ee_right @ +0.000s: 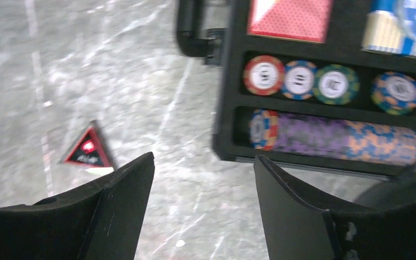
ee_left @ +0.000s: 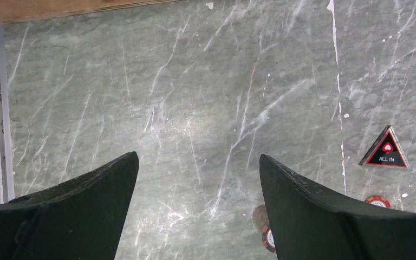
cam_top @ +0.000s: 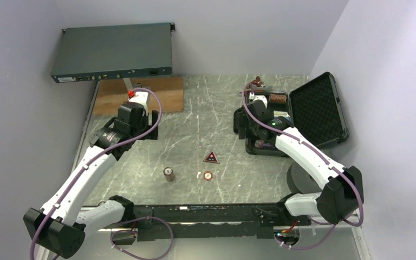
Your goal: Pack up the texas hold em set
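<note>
**Both claws spread wide, case lying open at the far right**

The black briefcase [cam_top: 319,108] is lying open near the far right corner of the tabletop [cam_top: 195,108], its lid folding out toward the right edge. The right claw [ee_right: 203,157] is hovering by the case's near left corner, its fingers spread wide and gripping nothing, with only bare tabletop showing between them. In its wrist view the case is sitting just beyond the finger on the right. A long row of chips [ee_right: 336,135] is standing on edge in the nearest slot. Four chips [ee_right: 298,80] are lying face up in the slot behind, with a red card deck [ee_right: 291,19] and a blue pack [ee_right: 403,27] sitting past those.

The red-black triangle piece [cam_top: 211,157] is lying mid-tabletop toward the near edge, well apart from the right claw and to its left. A single chip [cam_top: 208,175] is lying just nearer than the triangle, and a short chip stack [cam_top: 169,174] is standing to the left of both.

The left claw [ee_left: 197,160] is hanging over the left half near the wooden board [cam_top: 141,95], likewise wide open and empty. In its wrist view the stack is peeking out from behind one finger.
</note>
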Controlling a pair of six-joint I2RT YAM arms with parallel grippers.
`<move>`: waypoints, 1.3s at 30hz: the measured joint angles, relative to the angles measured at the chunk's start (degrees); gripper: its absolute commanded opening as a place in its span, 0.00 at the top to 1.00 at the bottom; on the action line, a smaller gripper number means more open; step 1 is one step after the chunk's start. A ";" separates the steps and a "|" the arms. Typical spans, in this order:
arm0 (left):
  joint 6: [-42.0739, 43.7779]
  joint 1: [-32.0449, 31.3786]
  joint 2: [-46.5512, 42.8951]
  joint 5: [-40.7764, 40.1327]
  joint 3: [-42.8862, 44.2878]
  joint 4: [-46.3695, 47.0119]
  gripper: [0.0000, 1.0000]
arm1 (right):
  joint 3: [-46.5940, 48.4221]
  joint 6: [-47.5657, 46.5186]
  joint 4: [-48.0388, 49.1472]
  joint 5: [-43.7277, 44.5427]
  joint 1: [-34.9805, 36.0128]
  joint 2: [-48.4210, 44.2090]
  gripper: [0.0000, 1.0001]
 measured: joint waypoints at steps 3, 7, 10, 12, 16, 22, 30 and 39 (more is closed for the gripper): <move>0.02 0.02 -0.09 0.00 0.00 0.02 0.11 | -0.02 -0.09 1.51 -4.87 1.42 -0.87 0.28; 0.83 0.02 -1.01 -0.02 -0.72 0.63 0.04 | -0.76 0.55 2.89 -8.74 5.31 -0.20 0.27; 1.27 0.02 -2.43 -0.24 -1.49 0.90 0.01 | -0.87 1.46 3.19 -9.62 9.94 1.22 0.27; 1.29 0.02 -3.10 -0.66 -1.62 0.90 0.00 | -0.87 2.16 3.26 -9.64 12.83 2.23 0.27; 1.29 0.02 -3.41 -0.68 -1.62 0.83 0.00 | -0.87 4.11 3.82 -9.77 18.84 4.44 0.26; 1.75 0.02 -3.93 -2.71 -2.38 0.74 0.00 | -0.87 6.97 4.52 -9.01 26.23 9.53 0.26; 1.73 0.02 -4.22 -4.02 -3.26 0.04 0.00 | -6.23 7.34 11.21 -9.55 31.93 12.79 0.30; 1.70 0.07 -7.30 -6.16 -3.87 0.00 0.00 | -6.60 7.28 15.12 -9.35 33.40 18.23 0.36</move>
